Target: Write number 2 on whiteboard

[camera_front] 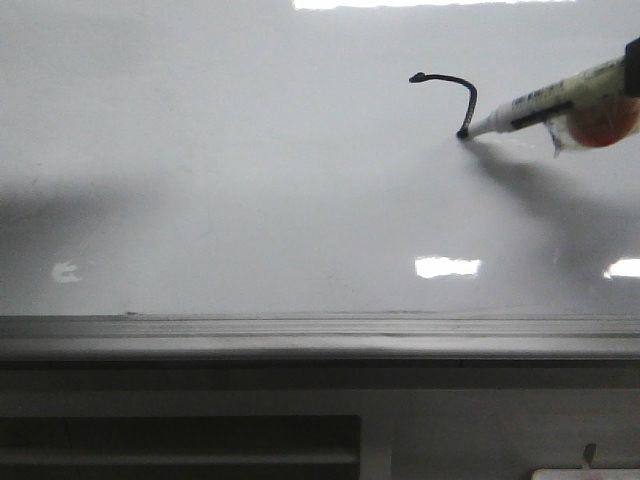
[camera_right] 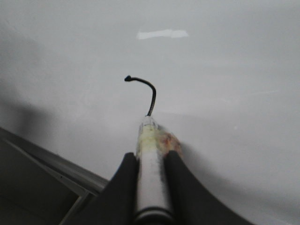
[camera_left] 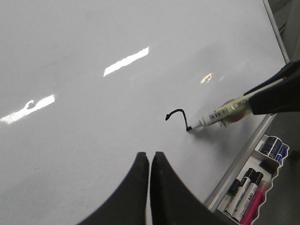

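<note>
The whiteboard (camera_front: 220, 150) fills the front view, with a grey ledge (camera_front: 300, 335) along its lower edge. On it is a thin black hooked line (camera_front: 452, 88), only the top curve of the number 2; it also shows in the left wrist view (camera_left: 178, 116) and the right wrist view (camera_right: 144, 91). My right gripper (camera_right: 151, 155) is shut on a white marker (camera_front: 545, 103), whose tip touches the board at the line's lower end (camera_front: 463, 133). My left gripper (camera_left: 150, 155) is shut and empty, held over bare board to the left of the line.
A tray of several markers (camera_left: 253, 187) sits beyond the board's edge in the left wrist view. Bright light reflections (camera_front: 447, 266) lie on the board. A dark vent (camera_front: 180, 445) is below the ledge.
</note>
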